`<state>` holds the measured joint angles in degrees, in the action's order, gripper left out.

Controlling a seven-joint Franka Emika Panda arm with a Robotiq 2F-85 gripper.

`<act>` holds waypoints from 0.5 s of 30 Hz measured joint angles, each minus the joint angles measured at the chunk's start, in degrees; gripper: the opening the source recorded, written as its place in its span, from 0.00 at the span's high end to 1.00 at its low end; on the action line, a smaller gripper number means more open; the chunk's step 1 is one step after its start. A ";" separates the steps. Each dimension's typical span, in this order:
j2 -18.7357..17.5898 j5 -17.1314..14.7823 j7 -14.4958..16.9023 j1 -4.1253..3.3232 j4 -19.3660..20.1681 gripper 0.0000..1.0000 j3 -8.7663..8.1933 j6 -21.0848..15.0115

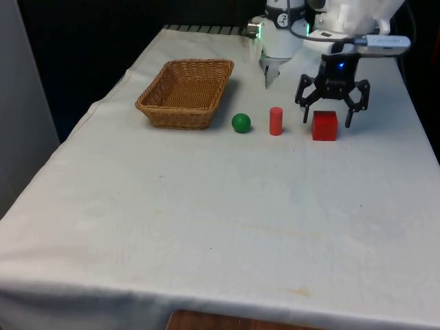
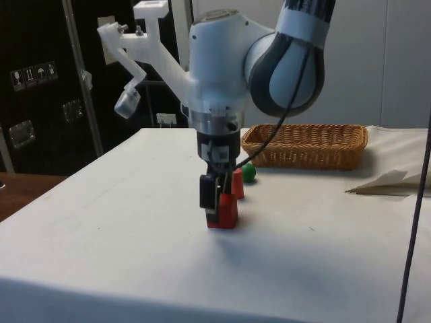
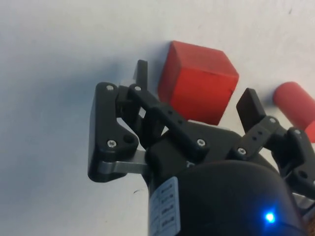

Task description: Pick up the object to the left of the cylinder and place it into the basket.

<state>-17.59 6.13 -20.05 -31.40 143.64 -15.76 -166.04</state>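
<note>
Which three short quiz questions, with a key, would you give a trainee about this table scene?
1. True or false: the gripper holds the red cube lifted off the cloth.
2. In the front view, what lies between the basket and the red cylinder? A) the green ball B) a yellow cup C) a spoon
3. How many things lie inside the basket?

Key: 1 false, the cube stands on the cloth, with the open fingers on either side of it. 2 A. 3 none.
</note>
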 measured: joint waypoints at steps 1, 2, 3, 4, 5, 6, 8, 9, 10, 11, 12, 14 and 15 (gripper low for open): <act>0.00 0.00 0.00 0.00 0.00 0.00 0.00 0.00; -0.63 0.00 0.23 0.23 0.11 0.00 -0.17 -0.69; -0.92 0.00 0.34 0.29 0.11 0.00 -0.29 -1.03; -1.15 0.00 0.40 0.40 0.17 0.00 -0.34 -1.38; -1.43 0.00 0.46 0.46 0.23 0.00 -0.40 -1.78; -1.89 0.00 0.52 0.57 0.23 0.00 -0.40 -2.35; -2.06 0.00 0.52 0.52 0.23 0.02 -0.40 -2.64; -2.23 0.00 0.52 0.52 0.23 0.10 -0.40 -2.86; -2.35 0.00 0.46 0.52 0.23 0.20 -0.40 -2.98; -2.46 0.00 0.46 0.52 0.17 0.31 -0.40 -3.04; -2.58 0.00 0.46 0.52 0.11 0.55 -0.40 -3.21; -2.69 0.00 0.40 0.52 0.11 0.76 -0.34 -3.27; -2.69 0.00 0.40 0.52 0.11 0.87 -0.34 -3.27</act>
<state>-20.28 6.13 -19.65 -30.88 143.76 -16.10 -169.31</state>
